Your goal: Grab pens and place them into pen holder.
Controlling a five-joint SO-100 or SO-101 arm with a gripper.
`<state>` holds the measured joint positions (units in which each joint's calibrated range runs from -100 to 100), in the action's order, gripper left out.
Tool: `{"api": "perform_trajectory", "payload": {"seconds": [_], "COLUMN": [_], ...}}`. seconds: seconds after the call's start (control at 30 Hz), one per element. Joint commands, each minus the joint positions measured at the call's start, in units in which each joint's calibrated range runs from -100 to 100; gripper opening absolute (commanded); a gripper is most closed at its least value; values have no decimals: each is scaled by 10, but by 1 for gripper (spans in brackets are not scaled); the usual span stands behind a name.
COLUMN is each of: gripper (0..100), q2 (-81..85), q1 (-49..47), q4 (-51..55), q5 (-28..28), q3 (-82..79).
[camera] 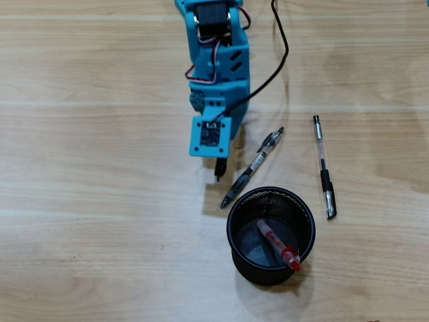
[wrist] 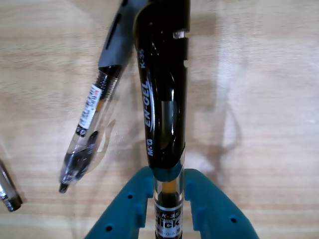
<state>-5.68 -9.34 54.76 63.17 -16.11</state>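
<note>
In the wrist view my teal gripper [wrist: 168,175] is shut on the black pen [wrist: 164,89], which sticks out ahead of the fingers above the wood. The overhead view shows only that pen's dark end [camera: 218,172] below the arm's camera mount [camera: 210,136]; the fingers are hidden under it. A grey and clear pen [camera: 253,168] lies on a slant just right of the arm, seen left of the held pen in the wrist view [wrist: 89,119]. A clear pen with a black cap [camera: 324,168] lies further right. The black mesh pen holder [camera: 258,272] stands at lower right with a red and clear pen [camera: 278,245] inside.
A black cable [camera: 281,60] runs from the arm across the wooden table [camera: 87,201]. The end of another pen [wrist: 7,194] pokes in at the lower left of the wrist view.
</note>
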Motion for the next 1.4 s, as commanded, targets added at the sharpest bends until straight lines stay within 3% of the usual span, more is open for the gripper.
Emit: {"api": "perform_trajectory", "payload": {"seconds": [0.0, 0.23, 0.53, 0.73, 1.23, 1.37], "gripper": [2, 2, 2, 2, 2, 2], "q2": [86, 176, 240, 266, 272, 271], "q1": [14, 18, 16, 15, -10, -10], "q4": [48, 124, 84, -127, -740, -845], "q5": [-4, -4, -32, -73, -74, -74], "q3": [45, 96, 99, 68, -103, -133]}}
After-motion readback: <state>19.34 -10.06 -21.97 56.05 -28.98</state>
